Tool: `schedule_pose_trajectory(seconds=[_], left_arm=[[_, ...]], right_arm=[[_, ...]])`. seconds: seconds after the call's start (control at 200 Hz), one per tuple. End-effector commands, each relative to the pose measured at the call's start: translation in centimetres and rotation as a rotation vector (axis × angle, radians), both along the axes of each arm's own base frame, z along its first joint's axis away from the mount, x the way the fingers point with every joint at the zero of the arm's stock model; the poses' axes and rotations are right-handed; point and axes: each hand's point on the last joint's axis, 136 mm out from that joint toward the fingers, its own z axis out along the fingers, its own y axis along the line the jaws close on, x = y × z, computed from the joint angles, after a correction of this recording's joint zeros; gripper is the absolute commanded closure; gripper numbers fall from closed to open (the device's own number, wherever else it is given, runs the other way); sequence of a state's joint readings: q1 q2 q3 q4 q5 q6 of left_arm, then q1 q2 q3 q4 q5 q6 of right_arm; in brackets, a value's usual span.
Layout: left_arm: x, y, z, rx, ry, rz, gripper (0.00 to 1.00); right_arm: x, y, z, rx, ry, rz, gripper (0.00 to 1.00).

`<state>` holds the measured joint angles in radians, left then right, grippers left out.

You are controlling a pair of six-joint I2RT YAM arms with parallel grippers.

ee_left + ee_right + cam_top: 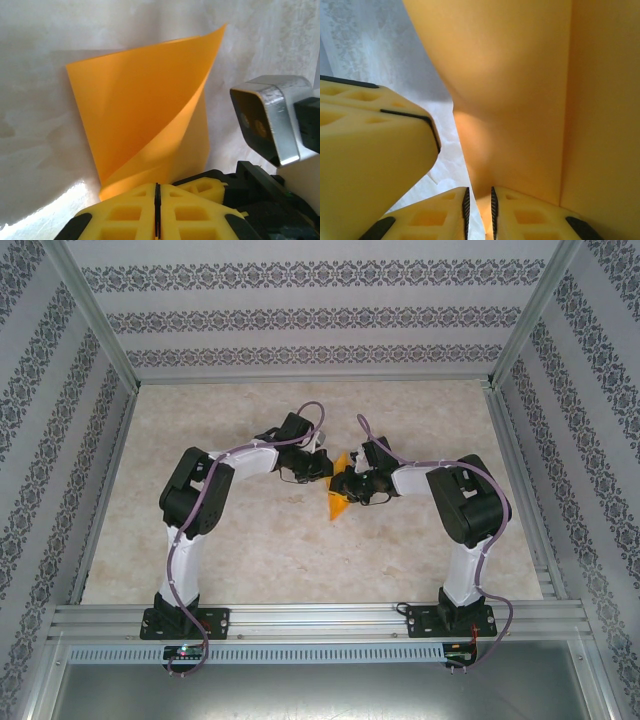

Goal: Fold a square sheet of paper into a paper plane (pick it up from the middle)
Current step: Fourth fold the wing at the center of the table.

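Marbled table (250,560), curled orange-yellow sheet (145,110)

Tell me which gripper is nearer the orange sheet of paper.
Right. The right gripper is clamped on the sheet of paper; the left gripper, shut, sits just beside it, a sliver of table between.

A pale marble-look tabletop (250,560) lies in the middle of the top view. It shows again at the left of the left wrist view and at the upper left of the right wrist view. Wallpaper (320,315) with dark floral bands covers the walls. An aluminium post (95,315) slants at upper left. An aluminium rail (320,618) and a slotted white strip (320,652) cross the bottom.
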<state>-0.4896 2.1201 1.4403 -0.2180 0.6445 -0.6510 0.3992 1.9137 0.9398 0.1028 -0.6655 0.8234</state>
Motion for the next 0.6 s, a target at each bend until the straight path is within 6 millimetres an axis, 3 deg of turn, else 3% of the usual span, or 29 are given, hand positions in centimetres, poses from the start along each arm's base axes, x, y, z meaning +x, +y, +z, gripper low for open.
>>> schedule_pose_trajectory(seconds=[0.0, 0.595], left_arm=[[-0.5, 0.0, -0.7, 0.002, 0.018, -0.039, 0.89], [-1.5, -0.5, -2.6, 0.027, 0.054, -0.096, 0.89]], right_arm=[[-1.3, -1.0, -1.6, -0.065, 0.039, -0.008, 0.81], [-1.0, -1.2, -0.7, -0.057, 0.008, -0.024, 0.94]])
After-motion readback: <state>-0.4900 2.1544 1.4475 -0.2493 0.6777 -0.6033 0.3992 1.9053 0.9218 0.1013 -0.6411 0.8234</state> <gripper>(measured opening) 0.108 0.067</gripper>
